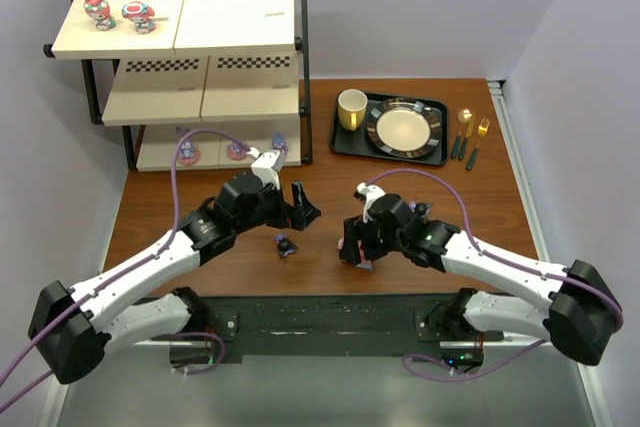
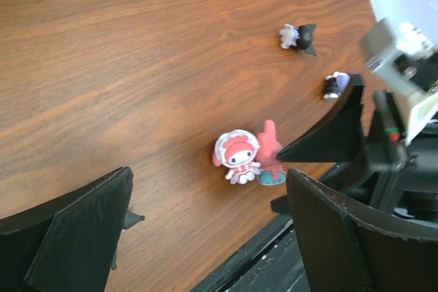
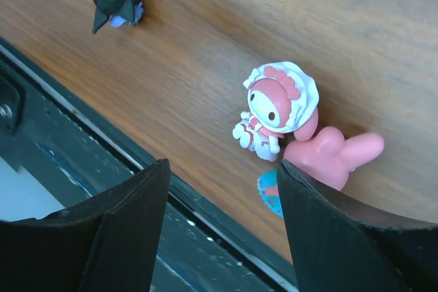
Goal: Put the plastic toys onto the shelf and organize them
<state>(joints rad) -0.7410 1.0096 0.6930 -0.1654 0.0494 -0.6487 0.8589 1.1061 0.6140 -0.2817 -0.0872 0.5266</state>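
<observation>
**Claw fingers low over the pink pair: a one-toy pick at the near table edge**

1. Shelf (image 1: 240, 17), far left. Three boards in a black frame. Two red-pink toys (image 1: 98, 9) stand at the left end of the top board. A few small purplish toys (image 1: 237, 150) sit on the lowest board.
2. Left claw (image 1: 305, 209). Jaws wide, holding nothing, above the wood in front of the shelf.
3. Dark toys (image 2: 299, 35). Two, one on the wood between the claws, the other well apart on the far side of the right claw.
4. Right claw (image 3: 222, 172). Jaws apart at a middling width with nothing clasped, low over the near edge of the table.
5. Bonnet toy (image 3: 277, 104). White frill, pink face, just beyond the right claw's fingertips and roughly in line with the gap.
6. Pink eared toy (image 3: 335, 155). It touches the bonnet toy on the right and seems to lie on its side. Its blue base is partly hidden behind the right finger.
7. Tray (image 1: 338, 142), far right, with plate, yellow mug (image 1: 351, 109) and gold cutlery (image 1: 470, 137) beside it. Not task items.

Handling note (judgement): the step in hand looks like a pick from the pink pair.
- The two toys touch, so centre the gap on one body only, probably the bonnet toy.
- Keep the right finger from riding onto the eared toy.
- Go down close to the wood and close across the torso, not the frill or ears.
- The table edge is near, so avoid any sideways shove.
</observation>
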